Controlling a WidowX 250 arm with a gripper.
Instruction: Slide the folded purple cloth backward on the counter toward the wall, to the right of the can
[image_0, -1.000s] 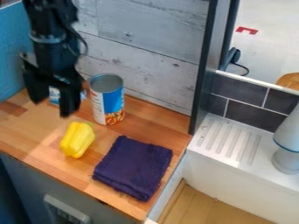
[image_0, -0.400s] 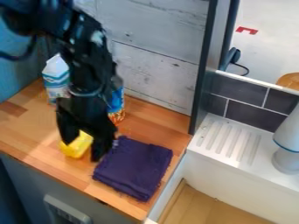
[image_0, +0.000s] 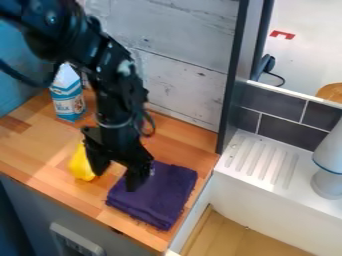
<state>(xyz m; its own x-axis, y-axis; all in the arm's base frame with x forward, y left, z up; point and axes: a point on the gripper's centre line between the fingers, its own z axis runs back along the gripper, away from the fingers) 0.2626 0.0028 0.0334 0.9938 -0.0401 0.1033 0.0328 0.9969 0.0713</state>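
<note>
- claw, black, two-fingered (image_0: 116, 181): released, fingers spread apart, hung low over the counter; one finger beside the yellow pepper, the other over the cloth; contact with either cannot be told.
- yellow pepper (image_0: 81, 166): on the wood, partly hidden by the nearer finger; a strip of counter lies between it and the front edge.
- dark purple cloth (image_0: 163, 196): folded, flat, at the sink end; its lowest corner near the front edge, its side corner near the end edge; a narrow gap of wood parts it from the pepper.
- milk carton (image_0: 69, 104): upright toward the back, well apart from the fingers.
- wooden counter (image_0: 40, 155): plank wall (image_0: 187, 80) behind, white sink unit (image_0: 250, 182) just beside its end.
- dark post (image_0: 232, 95): upright at the rear corner.
</note>
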